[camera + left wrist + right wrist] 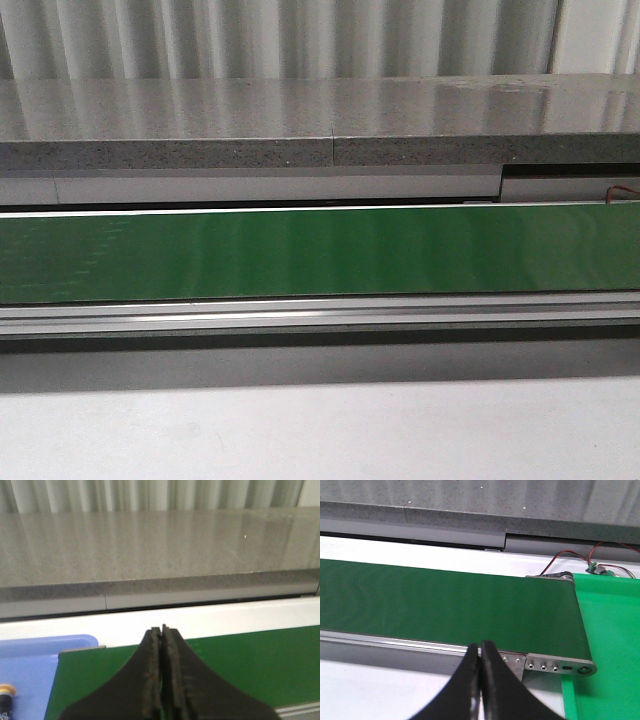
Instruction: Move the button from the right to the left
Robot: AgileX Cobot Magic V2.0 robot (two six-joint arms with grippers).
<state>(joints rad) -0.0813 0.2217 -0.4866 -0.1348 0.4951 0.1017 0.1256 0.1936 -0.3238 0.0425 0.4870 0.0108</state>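
Observation:
A button (6, 696) with a yellow-orange cap and dark collar lies on a blue tray (30, 665) at the edge of the left wrist view, partly cut off. My left gripper (163, 628) is shut and empty, above the green conveyor belt (250, 660), apart from the button. My right gripper (480, 643) is shut and empty, over the belt's near metal rail (395, 642). The belt also shows in the front view (320, 250) and the right wrist view (445, 602). Neither gripper shows in the front view.
A grey stone ledge (320, 125) runs behind the belt. A green mat (610, 645) lies past the belt's right end, with red wires and a small circuit board (597, 569) behind it. A white table surface (320, 430) lies in front.

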